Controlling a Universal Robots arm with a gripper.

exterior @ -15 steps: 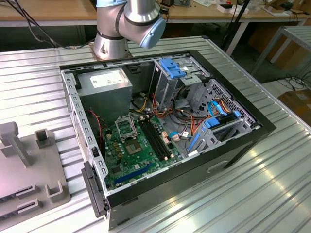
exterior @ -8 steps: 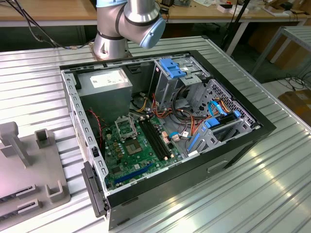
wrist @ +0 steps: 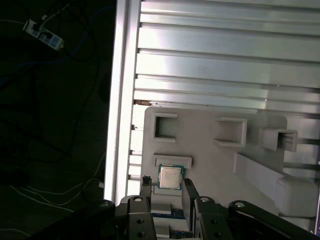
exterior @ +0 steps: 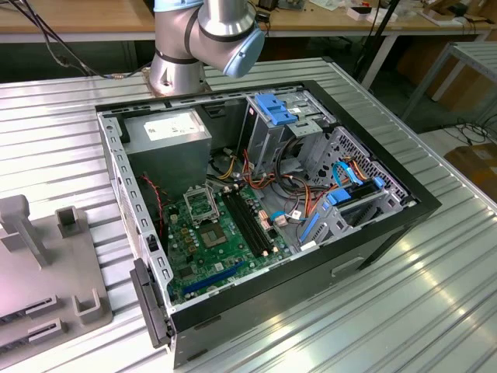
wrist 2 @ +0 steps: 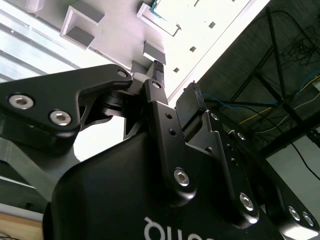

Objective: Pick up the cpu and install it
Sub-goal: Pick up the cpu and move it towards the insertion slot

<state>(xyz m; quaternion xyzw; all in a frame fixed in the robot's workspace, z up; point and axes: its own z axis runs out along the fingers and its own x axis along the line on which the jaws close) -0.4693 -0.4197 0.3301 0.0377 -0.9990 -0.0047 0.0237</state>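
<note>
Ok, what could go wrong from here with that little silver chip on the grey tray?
One: the open fingers flank the small flat silver-grey cpu unevenly in the first wrist view, so one may touch first and skew it. Two: a raised grey rim on the pale grey moulded fixture tray stands just beyond the chip; the fingers might catch it.

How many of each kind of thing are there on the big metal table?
Computer box: 1
Green board: 1
Grey tray: 1
Little silver chip: 1
Robot arm: 1
Total: 5
</note>
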